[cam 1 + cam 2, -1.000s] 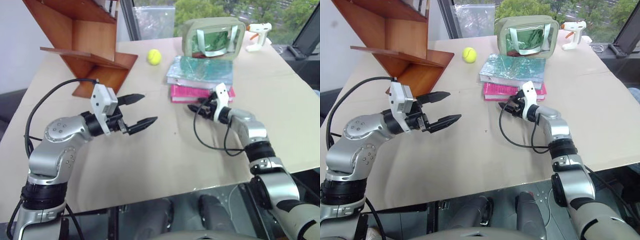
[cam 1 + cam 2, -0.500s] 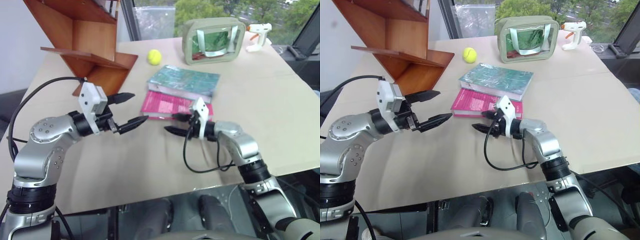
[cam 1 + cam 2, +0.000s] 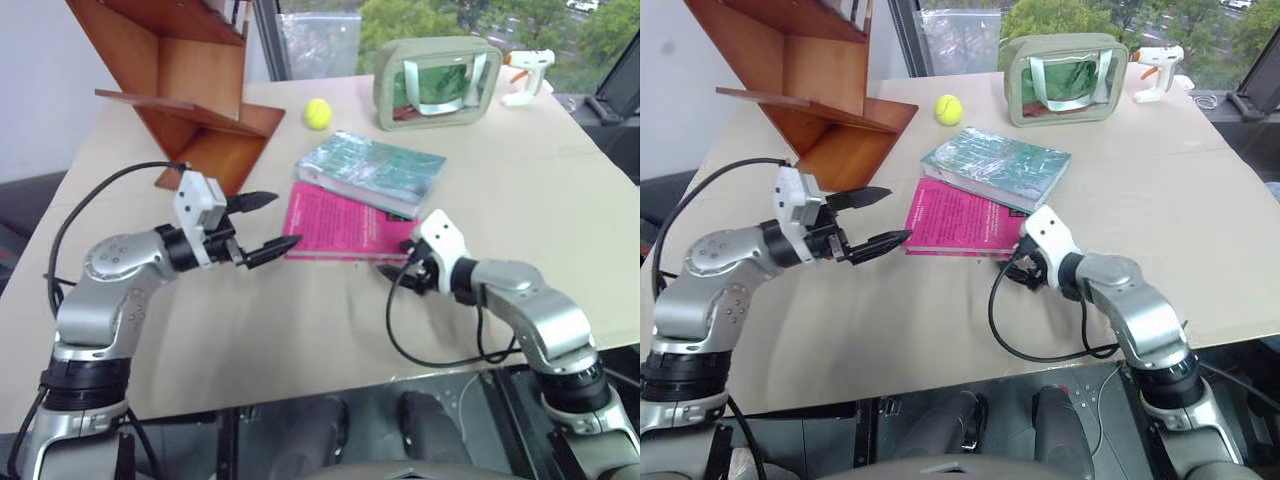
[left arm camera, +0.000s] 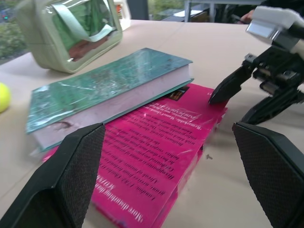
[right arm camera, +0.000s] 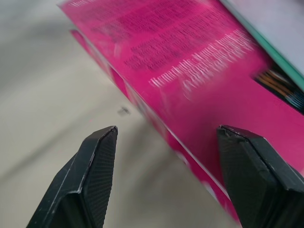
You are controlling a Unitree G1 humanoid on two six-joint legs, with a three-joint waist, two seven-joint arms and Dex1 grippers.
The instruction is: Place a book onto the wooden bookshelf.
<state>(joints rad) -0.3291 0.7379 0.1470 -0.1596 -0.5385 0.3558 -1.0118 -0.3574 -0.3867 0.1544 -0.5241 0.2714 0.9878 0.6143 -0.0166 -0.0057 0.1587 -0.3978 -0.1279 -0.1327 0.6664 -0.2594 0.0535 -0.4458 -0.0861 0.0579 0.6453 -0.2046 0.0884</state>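
The teal-green book (image 3: 372, 170) lies flat mid-table, its near half resting on a bright pink book (image 3: 343, 224). Both also appear in the left wrist view, the book (image 4: 104, 88) above the pink book (image 4: 156, 156). The wooden bookshelf (image 3: 190, 90) stands at the table's far left. My left gripper (image 3: 275, 222) hovers open just left of the pink book, pointing at it. My right gripper (image 3: 396, 270) is open at the pink book's near right corner, the book's edge (image 5: 190, 80) running between its fingers (image 5: 90, 175) without a grip.
A yellow tennis ball (image 3: 318, 112) sits between the shelf and the books. A grey-green framed bag (image 3: 437, 82) stands behind the books, with a white glue gun (image 3: 528, 68) beyond it. The beige tabletop (image 3: 300, 330) extends to its near edge.
My right gripper has drawn back toward me. Both books slid nearer and turned, and the pink one came out from under the teal one. The left gripper stayed about where it was.
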